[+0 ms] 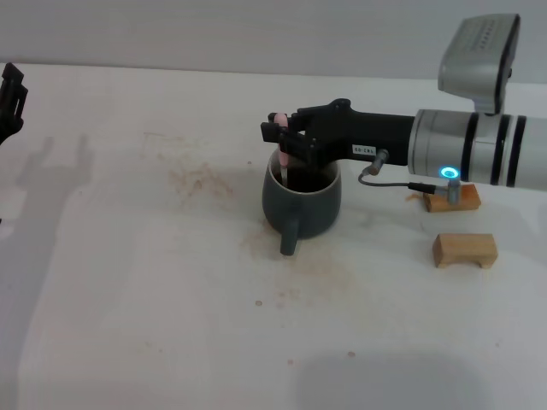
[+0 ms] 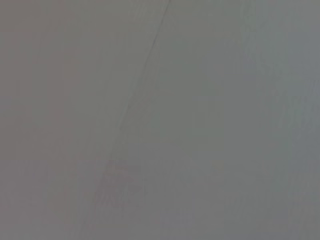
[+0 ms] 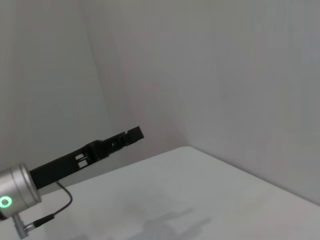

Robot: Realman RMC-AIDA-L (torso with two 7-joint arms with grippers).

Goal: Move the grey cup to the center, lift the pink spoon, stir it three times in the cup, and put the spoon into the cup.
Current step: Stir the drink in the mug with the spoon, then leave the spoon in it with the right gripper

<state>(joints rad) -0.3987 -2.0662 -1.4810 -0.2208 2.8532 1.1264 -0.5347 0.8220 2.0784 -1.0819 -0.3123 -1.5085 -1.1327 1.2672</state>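
The grey cup [image 1: 306, 207] stands upright on the white table near the middle, its handle turned toward the front, with dark liquid inside. My right gripper [image 1: 279, 137] reaches in from the right and sits just above the cup's far-left rim. It is shut on the pink spoon [image 1: 280, 120], which stands nearly upright. The spoon's pink handle end shows above the fingers and its stem dips into the cup. My left gripper [image 1: 9, 98] is parked at the far left edge of the table; it also shows in the right wrist view [image 3: 131, 135].
Two small wooden blocks lie right of the cup: one [image 1: 464, 249] in front and one [image 1: 453, 200] behind it, partly under my right arm. Brownish stains [image 1: 201, 181] mark the table left of the cup. The left wrist view shows only a blank grey surface.
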